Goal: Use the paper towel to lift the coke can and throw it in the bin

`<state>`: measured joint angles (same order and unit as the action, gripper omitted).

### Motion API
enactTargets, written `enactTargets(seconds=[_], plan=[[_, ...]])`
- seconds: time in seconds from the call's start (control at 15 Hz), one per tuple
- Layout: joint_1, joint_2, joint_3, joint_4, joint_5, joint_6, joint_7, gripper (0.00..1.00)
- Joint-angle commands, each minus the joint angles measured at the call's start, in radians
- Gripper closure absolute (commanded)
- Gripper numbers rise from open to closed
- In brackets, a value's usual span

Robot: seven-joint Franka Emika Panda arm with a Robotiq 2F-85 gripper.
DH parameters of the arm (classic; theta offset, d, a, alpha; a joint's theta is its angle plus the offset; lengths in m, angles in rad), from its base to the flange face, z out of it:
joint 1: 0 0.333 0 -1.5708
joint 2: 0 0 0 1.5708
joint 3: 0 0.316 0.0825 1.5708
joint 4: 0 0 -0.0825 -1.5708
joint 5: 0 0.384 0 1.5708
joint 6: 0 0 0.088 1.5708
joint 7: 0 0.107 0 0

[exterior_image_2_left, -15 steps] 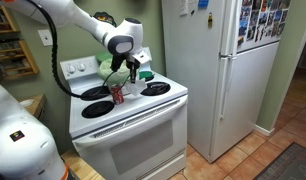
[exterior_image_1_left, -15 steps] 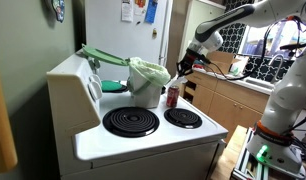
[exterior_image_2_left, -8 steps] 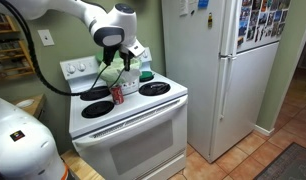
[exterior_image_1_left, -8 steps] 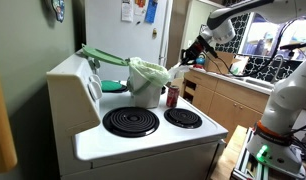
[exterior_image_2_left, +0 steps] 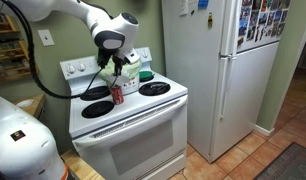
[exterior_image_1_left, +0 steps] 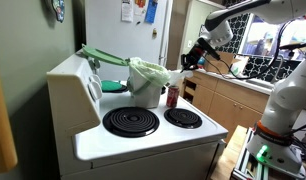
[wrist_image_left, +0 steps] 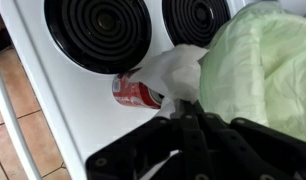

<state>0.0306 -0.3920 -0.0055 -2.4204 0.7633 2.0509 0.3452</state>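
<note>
pincer: the dark robotiq pincer [exterior_image_1_left: 189, 58] on the white arm hangs above the right front of the stove. its jaws are drawn together, and a corner of the white crumpled paper towel [wrist_image_left: 178, 68] seems caught at their tips.
paper towel: it hangs from the pincer [wrist_image_left: 188, 125] down toward the can. in the wrist view its loose end lies over the can's top end. in an exterior view it shows as a pale scrap just under the pincer.
coke can: the small red cylindrical coke can [wrist_image_left: 136, 93] with a silvery top is below the pincer and not lifted. it stands upright on the stove top in both exterior views [exterior_image_1_left: 172, 97] [exterior_image_2_left: 117, 94]. whether the towel presses on it, i cannot tell.
bin: the small pale grey bucket-like bin [exterior_image_1_left: 145, 88], lined with a crinkled pale green plastic bag, sits just beside the can. it is lower than the pincer and off to its side, near the back of the stove. in the wrist view the bag [wrist_image_left: 263, 60] fills the right side, close to the towel.
stove: the white enamel stove top [wrist_image_left: 78, 95] carries the can and bin. its black coil burners [wrist_image_left: 98, 30] lie beyond the can as seen from the pincer.
</note>
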Motion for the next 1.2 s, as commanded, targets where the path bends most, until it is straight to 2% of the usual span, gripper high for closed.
enactTargets(seconds=[0.0,0.2,0.6,1.13], plan=[[-0.012,0.062,0.036,0.012,-0.02,0.019,-0.02,1.0],[-0.007,0.111,0.061,0.028,-0.049,0.032,-0.011,1.0],[-0.005,0.154,0.096,0.063,-0.206,0.113,0.082,1.0],[0.014,0.186,0.122,0.119,-0.268,0.08,0.205,1.0]])
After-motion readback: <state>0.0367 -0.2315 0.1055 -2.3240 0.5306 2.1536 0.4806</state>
